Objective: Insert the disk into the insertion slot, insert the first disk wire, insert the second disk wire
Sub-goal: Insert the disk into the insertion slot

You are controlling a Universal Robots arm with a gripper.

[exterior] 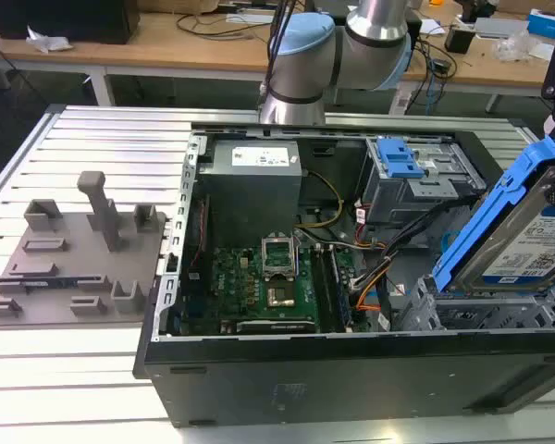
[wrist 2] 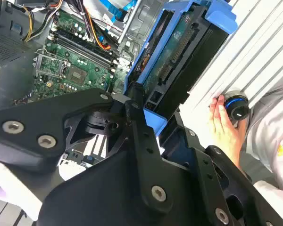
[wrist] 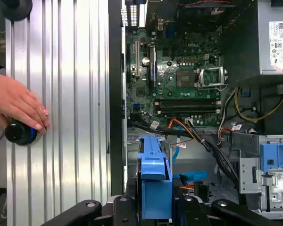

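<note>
Claw (wrist: 154,208) clamped tight on the blue-framed disk (exterior: 535,242), which is tilted with its low edge just above the grey drive cage (exterior: 462,314); a person's hand (wrist: 16,106) rests by a black knob (wrist: 19,133), well apart from the cage.

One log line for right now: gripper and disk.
gripper: shut on disk | disk: tilted over insertion slot, not seated | hand: on black knob
</note>
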